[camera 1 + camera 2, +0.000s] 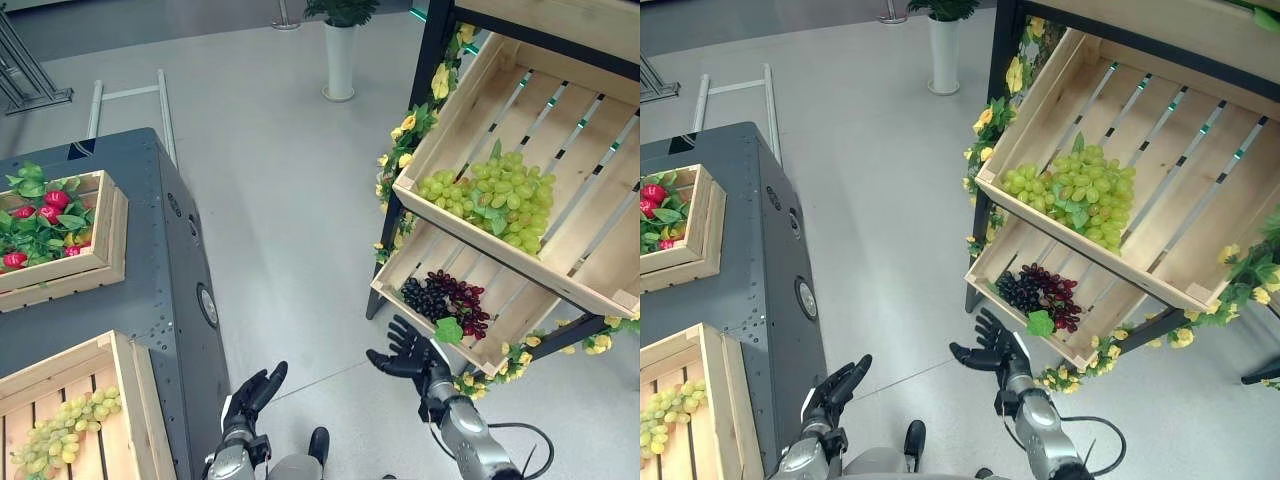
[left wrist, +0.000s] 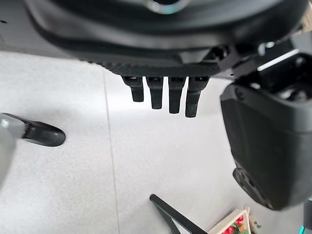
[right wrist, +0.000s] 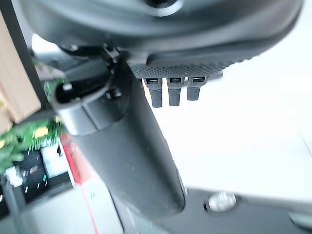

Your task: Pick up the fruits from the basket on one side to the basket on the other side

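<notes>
- On the slanted shelf at right, green grapes (image 1: 495, 195) lie in the upper crate (image 1: 590, 180); dark grapes (image 1: 447, 298) lie in the lower crate (image 1: 520, 312)
- Right hand (image 1: 408, 352) hovers just beside the lower crate, fingers spread, empty
- Left hand (image 1: 252, 392) hangs low beside the grey cabinet (image 1: 150, 300), fingers straight, empty
- Left crate (image 1: 125, 400) holds pale grapes (image 1: 62, 428)

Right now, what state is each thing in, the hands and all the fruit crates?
Left hand: open, empty, over the floor.
Right hand: open, empty, near the lower crate.
Upper shelf crate: tilted, holds green grapes.
Lower shelf crate: holds dark grapes.
Near table crate: holds green grapes.
Far table crate: holds red fruit.
</notes>
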